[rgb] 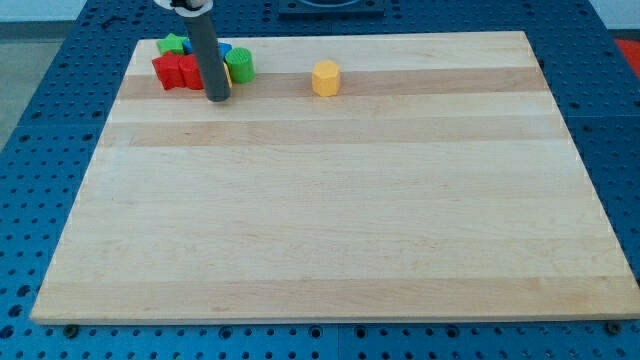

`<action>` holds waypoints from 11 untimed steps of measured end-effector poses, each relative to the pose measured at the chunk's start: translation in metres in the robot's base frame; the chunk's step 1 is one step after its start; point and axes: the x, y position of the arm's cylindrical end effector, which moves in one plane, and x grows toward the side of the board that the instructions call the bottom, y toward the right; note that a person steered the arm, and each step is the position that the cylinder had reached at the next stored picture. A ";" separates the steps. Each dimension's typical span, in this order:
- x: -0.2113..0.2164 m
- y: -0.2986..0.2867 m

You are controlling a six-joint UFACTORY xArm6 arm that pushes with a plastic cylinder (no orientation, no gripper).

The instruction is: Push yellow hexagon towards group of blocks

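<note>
Yellow hexagon (325, 77) lies well right of our tip (217, 98); no fingers fitted. Wooden surface (330, 220) sits on blue pegboard (30, 150).

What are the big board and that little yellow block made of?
The board looks like pale wood glued up from strips: grain and lengthwise bands show, with a soft satin sheen. The yellow hexagon is evenly coloured and smooth, probably plastic, though painted wood can't be ruled out.

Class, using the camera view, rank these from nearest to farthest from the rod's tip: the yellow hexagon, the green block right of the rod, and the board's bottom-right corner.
1. Green block, just right of my tip.
2. Yellow hexagon, farther right, alone.
3. Board's bottom-right corner, far across.
</note>
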 end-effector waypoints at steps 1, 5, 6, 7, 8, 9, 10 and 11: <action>0.009 0.006; -0.004 0.202; -0.017 0.177; -0.017 0.143; -0.018 0.116; -0.022 0.121; -0.033 0.146; -0.040 0.131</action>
